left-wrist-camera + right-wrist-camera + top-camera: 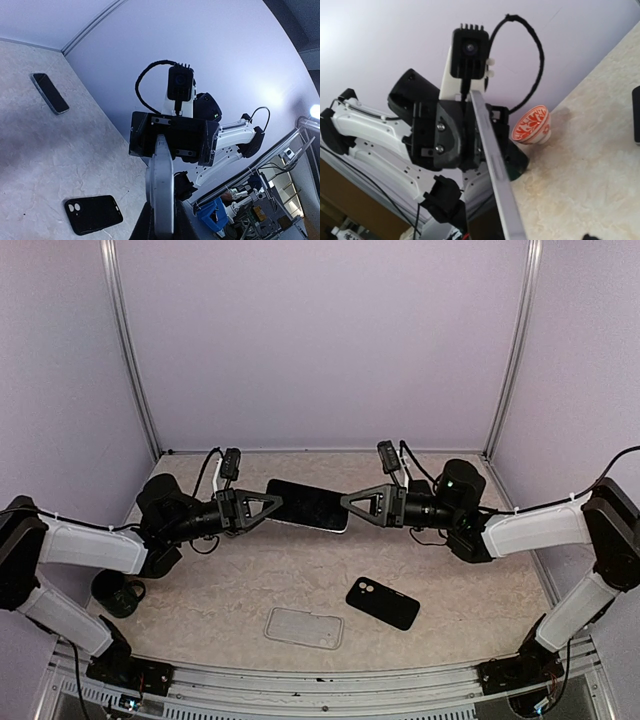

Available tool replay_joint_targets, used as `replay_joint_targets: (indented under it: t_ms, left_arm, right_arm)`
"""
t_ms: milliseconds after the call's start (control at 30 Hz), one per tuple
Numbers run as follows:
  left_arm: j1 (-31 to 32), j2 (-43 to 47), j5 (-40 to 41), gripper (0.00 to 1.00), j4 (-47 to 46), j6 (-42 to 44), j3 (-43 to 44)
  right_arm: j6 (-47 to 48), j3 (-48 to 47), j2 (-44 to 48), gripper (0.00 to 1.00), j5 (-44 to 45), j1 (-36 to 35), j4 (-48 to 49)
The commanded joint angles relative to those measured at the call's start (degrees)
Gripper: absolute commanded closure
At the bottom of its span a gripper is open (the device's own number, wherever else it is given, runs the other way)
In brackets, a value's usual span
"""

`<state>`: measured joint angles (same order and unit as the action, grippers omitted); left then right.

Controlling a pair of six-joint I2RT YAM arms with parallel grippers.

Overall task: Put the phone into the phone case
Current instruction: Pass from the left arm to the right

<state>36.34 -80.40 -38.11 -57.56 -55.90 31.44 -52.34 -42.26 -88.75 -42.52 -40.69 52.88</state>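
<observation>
Phone held aloft | left fingers pinching its left end | right fingers spread around its right end

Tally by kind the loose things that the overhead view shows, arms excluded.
Phone: 1
Phone cases: 2, the black phone case and the clear phone case
Dark mug: 1
Total: 4

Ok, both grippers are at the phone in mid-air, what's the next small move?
Probably close the right gripper on the phone: its jaws stand open astride the phone's right end, and only the left gripper clamps it, at the other end.
</observation>
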Motion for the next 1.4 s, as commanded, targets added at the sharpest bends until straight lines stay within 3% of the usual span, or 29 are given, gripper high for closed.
replay_joint_targets:
  t_ms: [0,433,1033,1167,1367]
  left_arm:
    - [1.1,-2.0,0.6,1.0,-8.2,-1.4,2.0]
    - [2.4,-8.3,2.1,1.0,-15.4,-4.2,4.5]
    - [4.5,-13.4,3.0,1.0,-16.7,-4.6,7.5]
    - [4.5,-13.5,3.0,1.0,-16.7,-4.6,7.3]
    - [4.7,-13.9,3.1,1.0,-17.2,-5.0,7.4]
  right_arm:
    - [-2.9,1.0,-0.8,0.14,-0.9,0.6,4.9]
    - [-6.1,0.9,-2.8,0.22,-2.3,0.4,8.6]
    - [-6.2,0.1,-4.2,0.37,-2.1,-0.3,8.5]
    - [-5.4,-0.6,-4.1,0.5,-2.2,-0.3,6.7]
    - [-5.4,-1.3,-4.5,0.85,-2.8,-0.3,6.6]
